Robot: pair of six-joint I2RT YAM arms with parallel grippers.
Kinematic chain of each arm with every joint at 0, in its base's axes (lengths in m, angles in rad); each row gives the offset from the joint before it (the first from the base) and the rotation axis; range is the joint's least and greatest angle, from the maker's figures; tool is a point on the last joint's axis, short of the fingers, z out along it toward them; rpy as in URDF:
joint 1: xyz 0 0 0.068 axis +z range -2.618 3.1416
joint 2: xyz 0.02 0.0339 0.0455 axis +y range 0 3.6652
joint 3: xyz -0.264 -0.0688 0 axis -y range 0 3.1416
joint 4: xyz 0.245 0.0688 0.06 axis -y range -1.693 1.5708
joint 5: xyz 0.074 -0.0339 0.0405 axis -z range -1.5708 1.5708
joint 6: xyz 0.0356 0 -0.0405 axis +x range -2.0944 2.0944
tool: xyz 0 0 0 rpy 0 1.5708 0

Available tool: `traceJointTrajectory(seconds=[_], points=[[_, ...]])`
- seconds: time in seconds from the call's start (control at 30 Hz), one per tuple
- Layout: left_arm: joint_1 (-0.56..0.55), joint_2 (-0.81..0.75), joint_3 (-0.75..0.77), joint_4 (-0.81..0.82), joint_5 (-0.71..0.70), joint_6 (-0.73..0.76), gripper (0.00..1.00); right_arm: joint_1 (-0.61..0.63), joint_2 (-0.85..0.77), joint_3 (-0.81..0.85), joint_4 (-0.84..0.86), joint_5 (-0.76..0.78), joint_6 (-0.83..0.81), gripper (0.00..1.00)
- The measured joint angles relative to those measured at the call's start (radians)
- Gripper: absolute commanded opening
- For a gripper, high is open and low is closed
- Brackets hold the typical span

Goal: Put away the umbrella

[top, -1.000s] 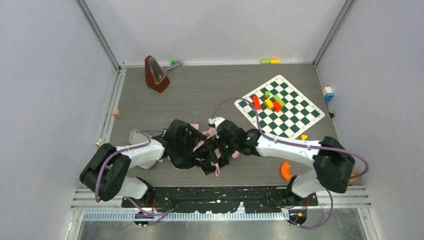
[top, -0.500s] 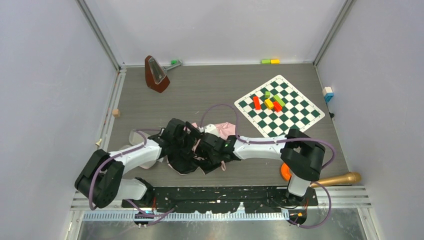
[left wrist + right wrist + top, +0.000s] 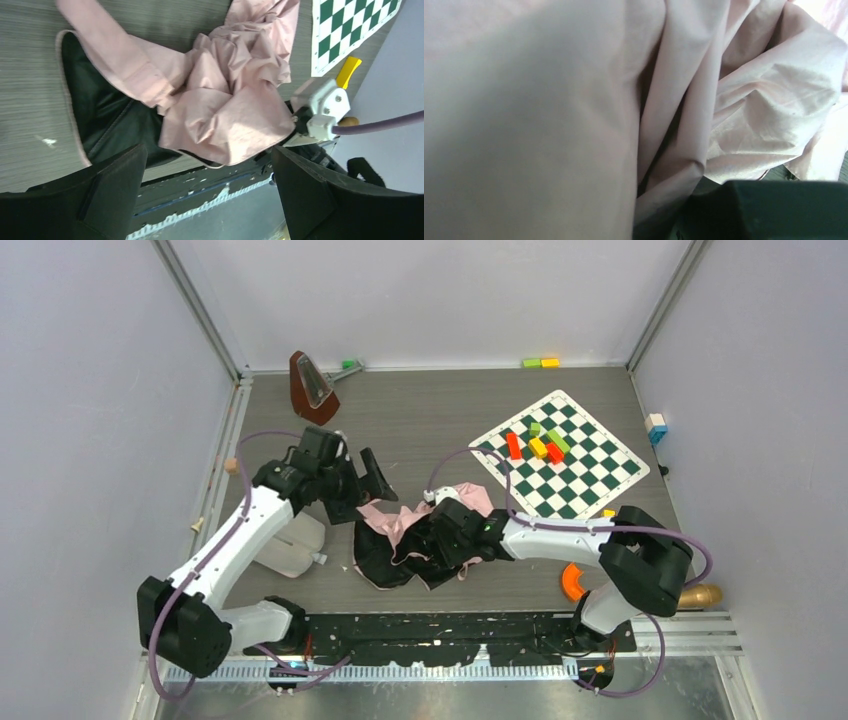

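Crumpled cloth marks where the umbrella [image 3: 400, 545] lies: a heap of black and pale pink fabric on the grey worktop [image 3: 420, 420], just below the centre of the overhead frame and left of the chessboard mat [image 3: 585, 465]. It is not yet gathered into a tight bundle, and folds spill out in several directions.

The left gripper [image 3: 366, 485] hangs to the upper left of the heap, clear of the cloth, with its jaws spread wide and empty. In its wrist view the two dark fingers [image 3: 100, 195] frame the pink folds from above, probably so that it can come down on a fresh part of the canopy.

The right gripper [image 3: 447, 535] is buried in the heap's right side, likely to keep the cloth from sliding while the other arm finds a new hold. Its wrist view is filled with pink fabric pressed close, and only one dark finger [image 3: 764, 210] shows at the bottom edge. Whether its jaws pinch the fabric cannot be told.
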Motion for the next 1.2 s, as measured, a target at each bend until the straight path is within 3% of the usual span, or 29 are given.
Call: traceJointTrajectory(seconds=[0.23, 0.33, 0.57, 0.73, 0.97, 1.2], points=[[0.204, -0.005, -0.053, -0.006, 0.073, 0.154, 0.99, -0.028, -0.046, -0.044, 0.019, -0.081, -0.048, 0.05], [0.224, 0.029, -0.079, 0.056, 0.092, 0.198, 0.98, -0.042, -0.050, -0.058, 0.042, -0.125, -0.063, 0.05], [0.216, 0.190, -0.188, 0.320, 0.160, 0.198, 0.97, -0.052, -0.050, -0.061, 0.069, -0.206, -0.077, 0.05], [0.161, 0.261, -0.224, 0.406, 0.194, 0.196, 0.95, -0.067, -0.048, -0.061, 0.076, -0.246, -0.077, 0.05], [0.058, 0.126, -0.386, 0.452, 0.213, 0.129, 0.98, -0.106, -0.029, -0.060, 0.093, -0.299, -0.073, 0.05], [0.024, -0.024, -0.590, 0.625, 0.234, -0.089, 0.99, -0.131, -0.006, -0.060, 0.147, -0.374, -0.050, 0.05]])
